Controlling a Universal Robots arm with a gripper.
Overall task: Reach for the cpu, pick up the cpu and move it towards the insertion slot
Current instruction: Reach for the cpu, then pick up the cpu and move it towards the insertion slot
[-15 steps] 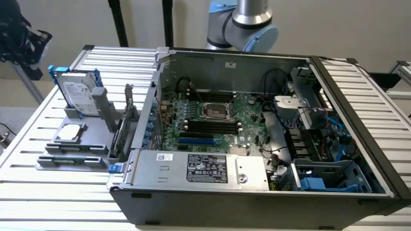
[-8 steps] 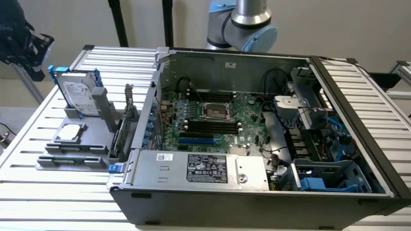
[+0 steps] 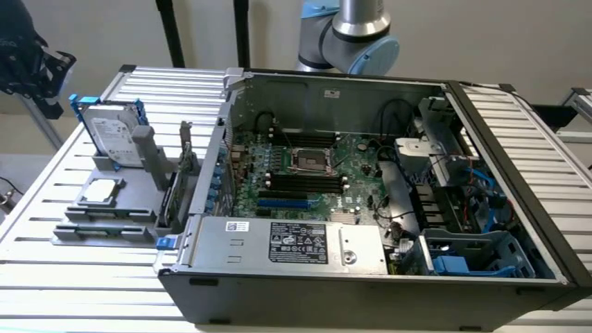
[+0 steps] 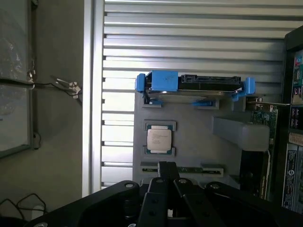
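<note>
Black gripper (image 4: 166, 168) pinched closed, empty; small flat silvery square cpu (image 4: 158, 140) lies beyond its tips, apart.

One arm (image 3: 356, 31), one gripper (image 4: 166, 166). Just ahead of the gripper sits one grey holder (image 4: 189, 127) carrying one cpu (image 4: 158, 140) and, beyond that, one hard drive (image 4: 194, 85). Off to the gripper's side stands one open computer case (image 3: 370, 291) holding one green motherboard (image 3: 356, 156), one insertion slot (image 3: 310, 159), one blue card slot (image 3: 282, 203), and what looks like four long black memory slots (image 3: 301, 184), though they blur together from here.
</note>
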